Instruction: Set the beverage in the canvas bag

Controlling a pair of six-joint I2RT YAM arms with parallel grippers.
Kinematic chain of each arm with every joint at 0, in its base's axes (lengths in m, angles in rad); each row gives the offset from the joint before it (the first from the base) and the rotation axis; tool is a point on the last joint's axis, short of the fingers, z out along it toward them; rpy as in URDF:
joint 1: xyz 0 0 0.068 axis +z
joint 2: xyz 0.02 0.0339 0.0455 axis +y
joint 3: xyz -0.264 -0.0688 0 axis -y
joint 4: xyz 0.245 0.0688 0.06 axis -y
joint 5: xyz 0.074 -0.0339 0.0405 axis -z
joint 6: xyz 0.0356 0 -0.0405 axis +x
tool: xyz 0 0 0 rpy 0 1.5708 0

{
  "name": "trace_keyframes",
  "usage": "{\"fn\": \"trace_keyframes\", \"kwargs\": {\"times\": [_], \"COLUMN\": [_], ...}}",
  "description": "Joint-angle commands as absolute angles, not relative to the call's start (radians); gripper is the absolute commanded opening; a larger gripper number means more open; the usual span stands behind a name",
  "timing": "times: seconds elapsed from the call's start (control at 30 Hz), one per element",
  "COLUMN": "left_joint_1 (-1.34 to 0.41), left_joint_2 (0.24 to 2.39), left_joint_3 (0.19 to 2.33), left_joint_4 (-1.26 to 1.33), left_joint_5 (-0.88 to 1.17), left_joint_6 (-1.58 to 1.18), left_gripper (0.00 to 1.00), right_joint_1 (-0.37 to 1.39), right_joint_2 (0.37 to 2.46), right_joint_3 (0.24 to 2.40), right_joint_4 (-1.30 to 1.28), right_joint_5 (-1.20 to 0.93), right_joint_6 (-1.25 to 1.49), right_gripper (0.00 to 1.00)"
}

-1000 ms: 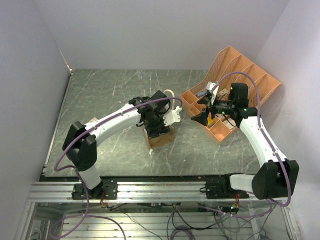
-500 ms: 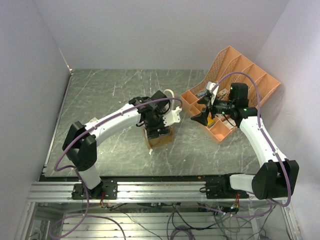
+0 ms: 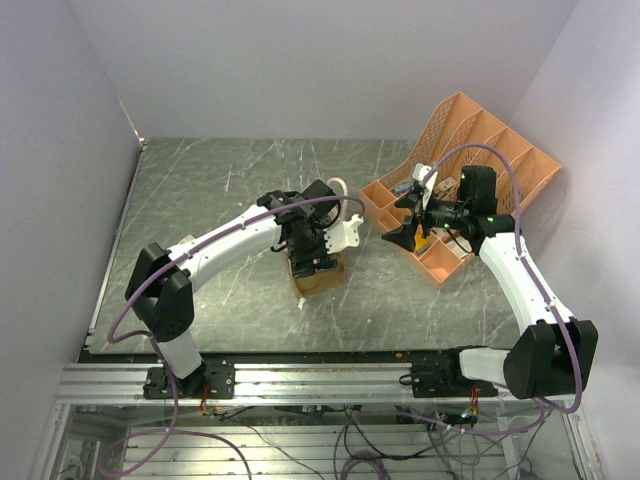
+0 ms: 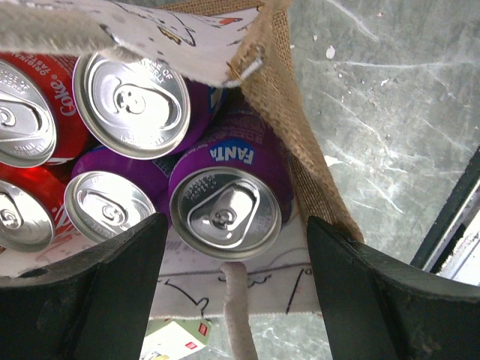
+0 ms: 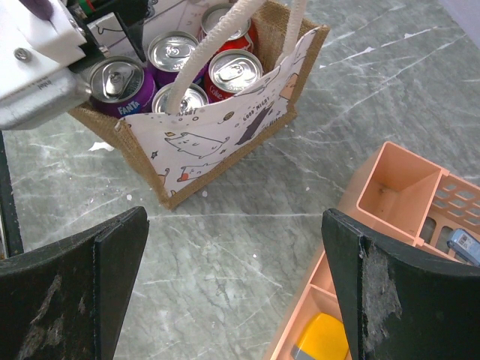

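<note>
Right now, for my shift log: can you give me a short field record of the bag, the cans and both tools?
canvas bag: upright on table, top open
cans: at least five tops visible inside, purple Fanta and red Coke
left tool: open, above bag
Fanta can: upright in bag corner between left tool's fingers, gaps both sides
right tool: open, empty, over table beside orange organizer

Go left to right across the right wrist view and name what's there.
Fanta can → Coke can → orange organizer. The bag spans both cans, so it is left out.
</note>
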State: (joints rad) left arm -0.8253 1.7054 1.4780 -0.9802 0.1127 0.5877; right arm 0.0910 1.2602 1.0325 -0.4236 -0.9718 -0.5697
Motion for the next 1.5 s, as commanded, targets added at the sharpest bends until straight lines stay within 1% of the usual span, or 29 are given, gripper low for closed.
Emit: {"fn": "trace_keyframes", "kwargs": {"times": [0.0,0.53,1.03,1.23,1.47], "left_joint_1": [-0.841,-0.838,-0.809,-0.72,-0.564], "left_joint_2": [1.69,1.643,1.529,1.476,1.409], "left_joint_3": [1.518,1.625,1.595,1.594,1.573], "left_joint_4": [-1.129,-1.168,-0.947,-0.863,-0.759], "left_joint_5": [0.161,0.133,0.054,0.028,0.02], "left_joint_6": [0.611,0.632,0.53,0.448,0.339], "left_gripper": [0.86,0.88,0.87,0.88,0.9], "right_joint_1": [0.096,0.096,0.096,0.096,0.083], "right_joint_2": [1.266,1.272,1.266,1.266,1.283], "right_joint_3": [1.03,1.031,1.031,1.036,1.047], "right_joint_4": [-0.404,-0.407,-0.399,-0.368,-0.322], "right_joint_5": [-0.966,-0.962,-0.962,-0.889,-0.711], "right_joint_6": [-0.578,-0.58,-0.567,-0.515,-0.441], "right_gripper": [1.0,1.0,1.0,1.0,1.0]}}
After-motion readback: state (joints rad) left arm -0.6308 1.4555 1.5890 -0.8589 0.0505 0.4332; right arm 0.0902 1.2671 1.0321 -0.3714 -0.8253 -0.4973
